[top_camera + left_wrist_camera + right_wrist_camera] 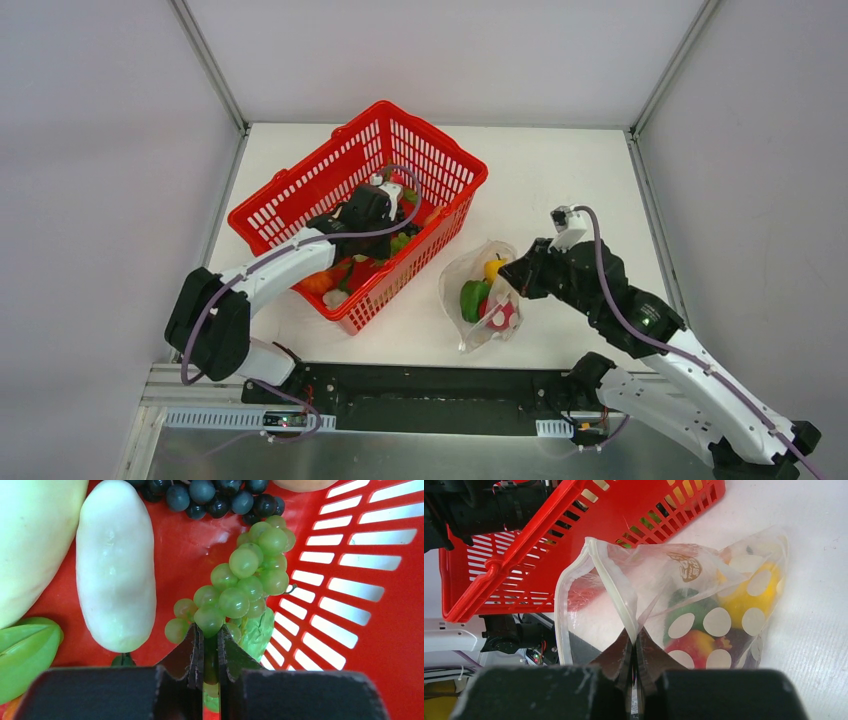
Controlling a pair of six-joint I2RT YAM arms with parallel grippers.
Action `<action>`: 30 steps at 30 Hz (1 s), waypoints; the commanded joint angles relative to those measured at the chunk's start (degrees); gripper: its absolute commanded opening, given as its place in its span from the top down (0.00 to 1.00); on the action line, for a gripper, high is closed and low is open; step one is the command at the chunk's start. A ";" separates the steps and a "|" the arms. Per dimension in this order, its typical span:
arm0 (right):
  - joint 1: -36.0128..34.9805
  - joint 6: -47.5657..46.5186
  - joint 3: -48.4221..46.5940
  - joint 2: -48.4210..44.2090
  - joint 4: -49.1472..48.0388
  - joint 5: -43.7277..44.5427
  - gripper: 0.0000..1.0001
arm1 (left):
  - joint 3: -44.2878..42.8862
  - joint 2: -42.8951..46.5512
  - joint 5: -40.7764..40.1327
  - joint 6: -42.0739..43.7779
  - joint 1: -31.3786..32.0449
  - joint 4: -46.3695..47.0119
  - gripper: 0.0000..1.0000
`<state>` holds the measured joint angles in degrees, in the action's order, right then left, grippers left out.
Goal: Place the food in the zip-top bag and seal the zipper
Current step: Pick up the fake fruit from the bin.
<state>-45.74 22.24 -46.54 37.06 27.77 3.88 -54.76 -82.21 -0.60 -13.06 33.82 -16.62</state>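
Bag point(664, 580) of clear dotted plastic on the worktop point(809, 535), just beside the red basket point(634, 510), mouth agape, zipper point(616, 587) unsealed. Clamped tight on the bag's rim by the zipper: right hand point(634, 642). Inside the bag: yellow, green and red toy food point(744, 592). Down in the basket: left hand point(210, 637), pinched on a bunch of green grapes point(245, 575), beside a white radish point(115, 565) and dark grapes point(210, 495).
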 commanded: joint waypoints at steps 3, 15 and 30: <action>-0.13 0.45 -0.84 -2.38 -0.88 1.91 0.96 | 0.15 4.78 -3.42 -1.04 0.74 -3.53 1.00; -0.14 1.71 1.73 -1.78 -3.60 2.19 0.96 | -2.85 19.56 -7.08 -1.56 0.72 -8.08 1.00; -0.12 3.47 3.23 -0.13 -9.38 2.09 0.96 | -8.36 34.99 -1.82 -4.71 0.80 -14.12 1.00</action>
<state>-45.74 24.62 -43.29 36.45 23.27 5.76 -60.31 -51.03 -6.02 -14.98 33.85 -30.72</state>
